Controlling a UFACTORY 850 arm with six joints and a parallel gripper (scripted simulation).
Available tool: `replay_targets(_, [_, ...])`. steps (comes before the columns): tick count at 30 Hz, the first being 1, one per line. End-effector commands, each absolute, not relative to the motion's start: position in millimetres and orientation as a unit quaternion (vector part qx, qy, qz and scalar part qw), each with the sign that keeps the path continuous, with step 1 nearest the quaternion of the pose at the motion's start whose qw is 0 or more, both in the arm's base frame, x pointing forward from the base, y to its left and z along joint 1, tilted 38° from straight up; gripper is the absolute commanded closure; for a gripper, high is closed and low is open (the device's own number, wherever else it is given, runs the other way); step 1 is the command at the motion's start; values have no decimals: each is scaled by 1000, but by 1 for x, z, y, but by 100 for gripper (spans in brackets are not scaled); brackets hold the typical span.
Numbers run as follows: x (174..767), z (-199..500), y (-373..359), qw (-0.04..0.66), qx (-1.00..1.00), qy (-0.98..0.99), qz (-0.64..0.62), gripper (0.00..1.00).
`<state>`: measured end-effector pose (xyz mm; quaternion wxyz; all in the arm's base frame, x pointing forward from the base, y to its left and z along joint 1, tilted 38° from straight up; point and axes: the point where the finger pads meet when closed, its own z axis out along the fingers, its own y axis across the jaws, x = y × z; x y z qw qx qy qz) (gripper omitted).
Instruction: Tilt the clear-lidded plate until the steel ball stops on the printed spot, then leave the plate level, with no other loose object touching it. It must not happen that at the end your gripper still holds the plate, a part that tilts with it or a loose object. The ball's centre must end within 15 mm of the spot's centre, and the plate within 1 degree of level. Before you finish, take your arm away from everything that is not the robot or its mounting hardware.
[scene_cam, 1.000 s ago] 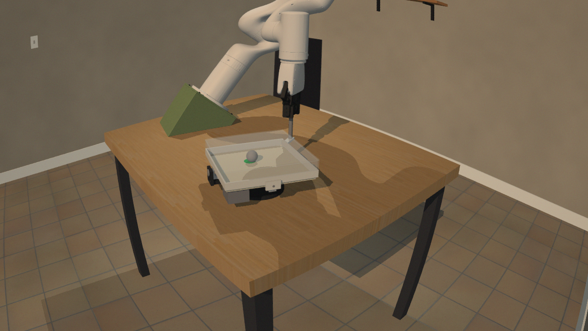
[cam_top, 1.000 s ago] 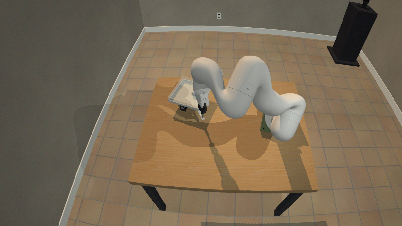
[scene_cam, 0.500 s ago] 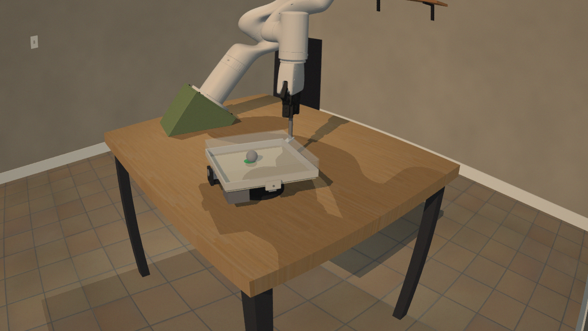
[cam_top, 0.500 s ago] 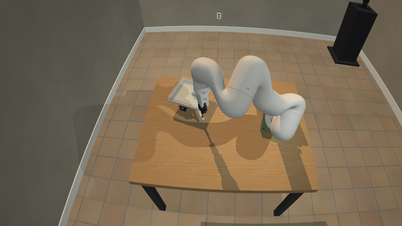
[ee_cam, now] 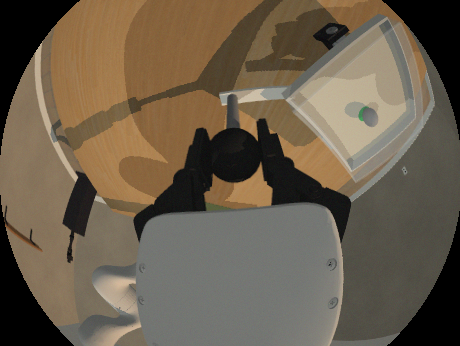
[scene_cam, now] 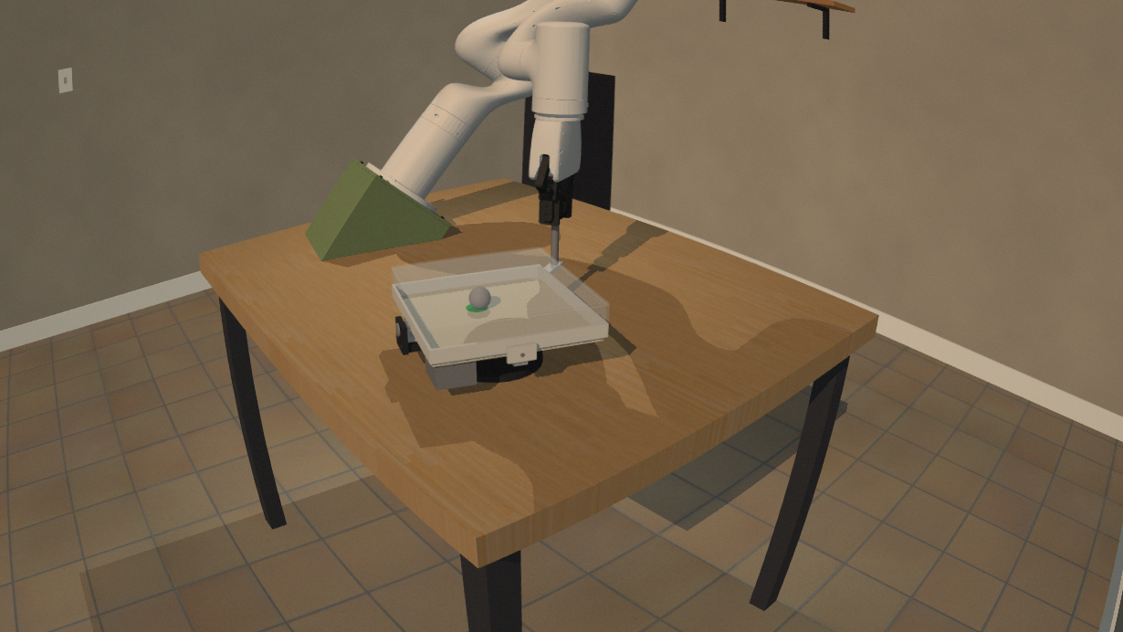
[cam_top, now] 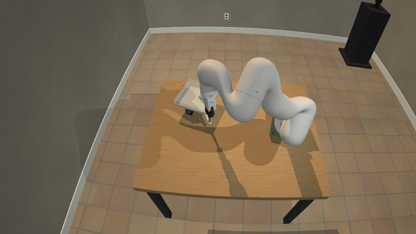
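Note:
The clear-lidded plate (cam_top: 181, 94) (scene_cam: 584, 310) (ee_cam: 406, 56) sits on a small gimbal base (scene_cam: 471, 373) at the far left part of the table and looks close to level. The steel ball (scene_cam: 478, 296) (ee_cam: 368, 116) rests on or just at the edge of the green printed spot (scene_cam: 473, 309) (ee_cam: 360, 115). In the top view the ball shows just left of the arm, at its edge. A thin upright handle rod (scene_cam: 554, 243) (cam_top: 210, 119) (ee_cam: 233, 109) rises from a tab at the plate's corner and ends in a black knob (ee_cam: 233, 156). My gripper (scene_cam: 555, 214) (cam_top: 210, 112) (ee_cam: 233, 136) points straight down and is shut on that knob.
The arm stands on a green wedge base (scene_cam: 369, 215) (cam_top: 273, 131) at the table's edge. A black motor block (cam_top: 189, 112) sticks out under the plate. A tall black speaker stand (cam_top: 363, 34) is in the room's corner, off the table.

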<state>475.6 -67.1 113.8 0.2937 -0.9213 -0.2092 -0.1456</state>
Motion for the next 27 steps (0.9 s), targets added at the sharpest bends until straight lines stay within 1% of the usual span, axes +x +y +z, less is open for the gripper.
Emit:
replay_targets(1, [475, 114, -68, 293, -922, -209, -145, 100])
replay_targets(27, [478, 115, -67, 293, -922, -209, -145, 100])
